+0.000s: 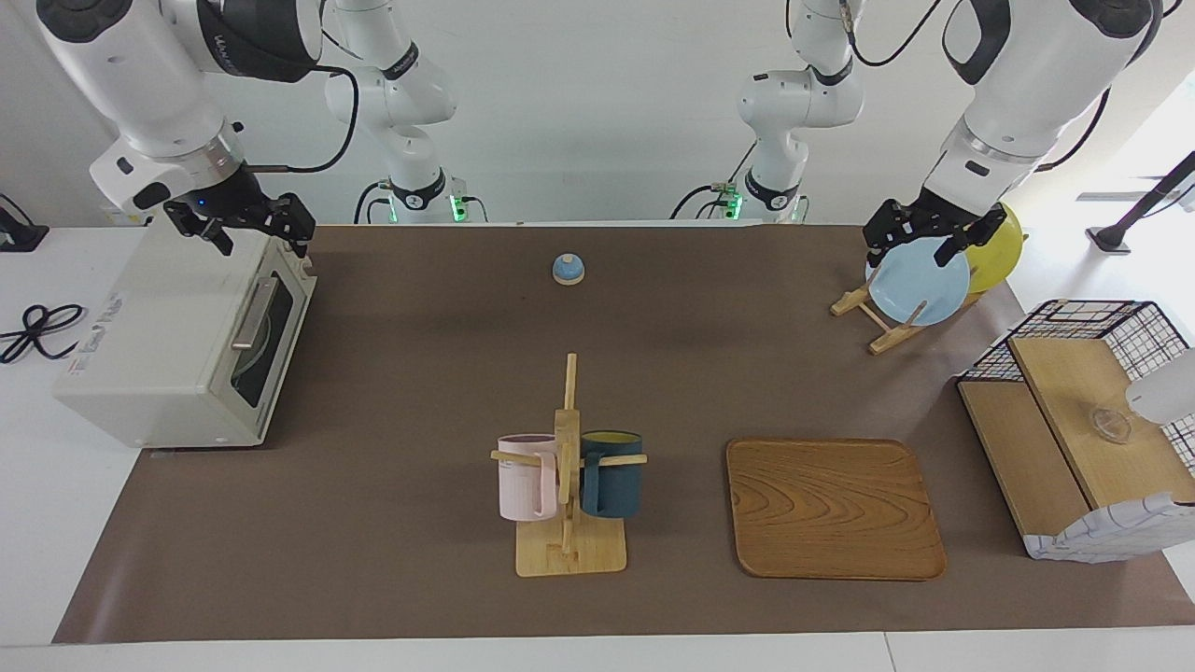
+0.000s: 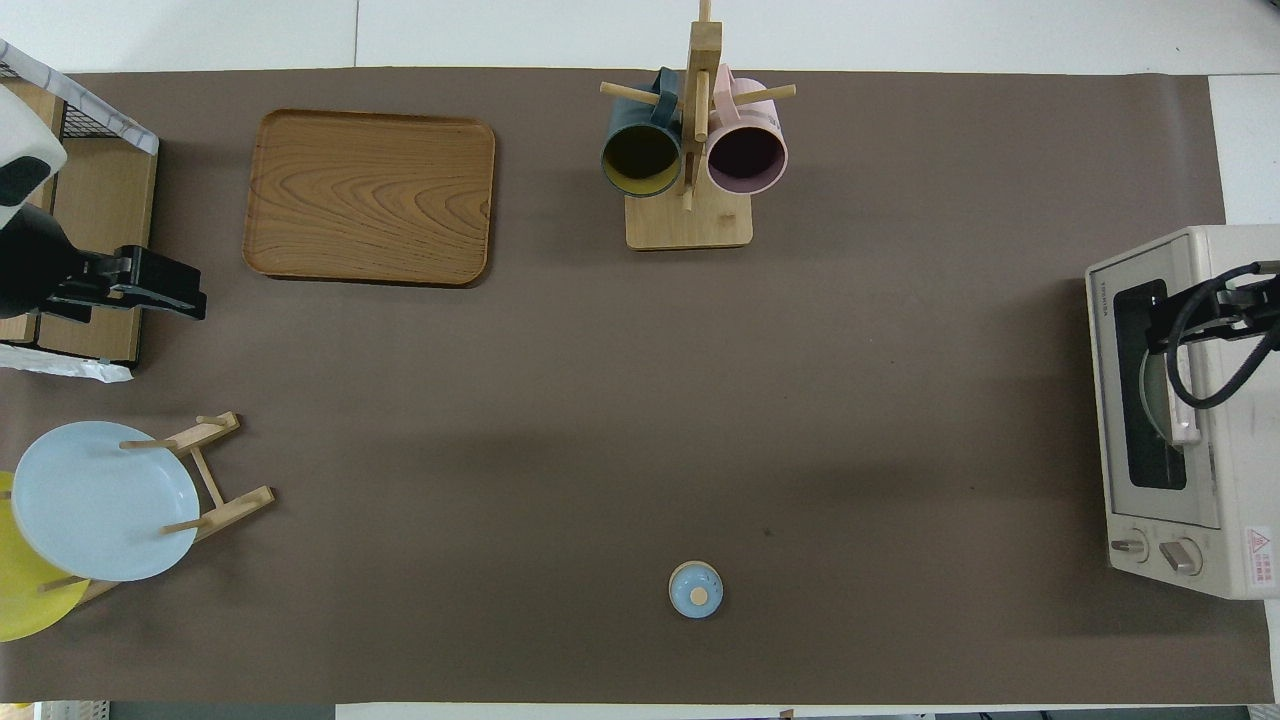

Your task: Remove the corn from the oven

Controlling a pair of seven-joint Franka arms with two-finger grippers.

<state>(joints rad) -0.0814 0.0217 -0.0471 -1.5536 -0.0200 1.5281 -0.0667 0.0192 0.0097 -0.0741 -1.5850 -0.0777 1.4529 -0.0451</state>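
At frame left we see the oven (image 1: 187,345), door shut, corn unseen; its lettering is unreadable. The right end effector (image 1: 250,224) hangs open over it. The left end effector (image 1: 934,233), open, hangs near the wire basket. Mug rack (image 1: 568,467) and tray (image 1: 834,509) occupy the desk (image 1: 420,373) centre.

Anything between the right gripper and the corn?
Yes: the oven door is shut, so its glass and handle block access. The corn isn't visible. Right gripper is above the oven's top edge.
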